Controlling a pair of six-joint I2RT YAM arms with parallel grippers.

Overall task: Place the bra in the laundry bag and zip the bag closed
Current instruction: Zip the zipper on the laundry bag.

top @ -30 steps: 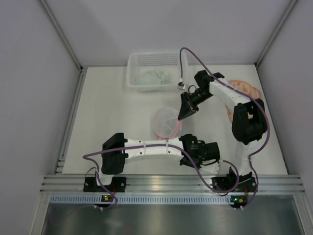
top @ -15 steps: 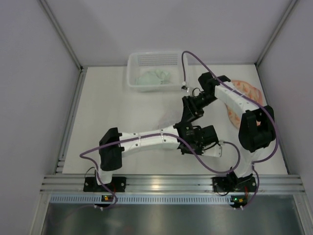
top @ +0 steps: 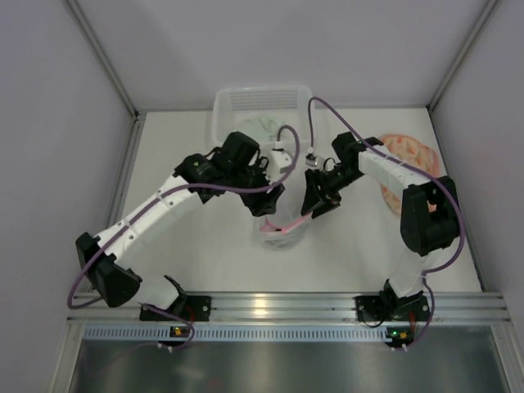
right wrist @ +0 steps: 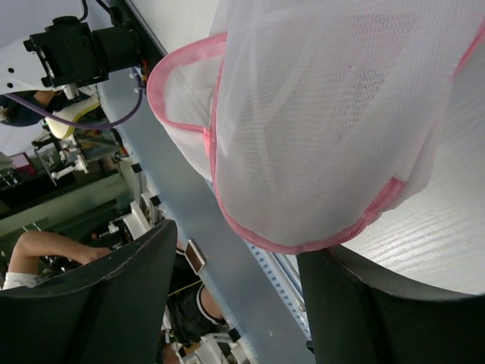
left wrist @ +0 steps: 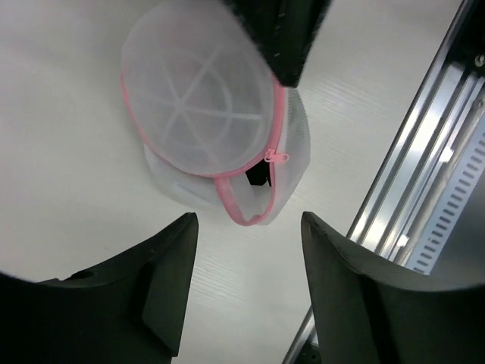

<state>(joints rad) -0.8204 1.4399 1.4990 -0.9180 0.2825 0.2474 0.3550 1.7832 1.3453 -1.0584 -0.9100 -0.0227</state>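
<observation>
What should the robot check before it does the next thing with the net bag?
1. Laundry bag unzipped: ok, the flap is lifted.
2. Zipper pull in sight: ok.
3. Left gripper free: ok, open and empty.
4. Right gripper gripping the bag's rim: cannot tell; its fingers straddle the rim, spread apart.
5. Something inside the bag: not ok, the mesh looks empty.
</observation>
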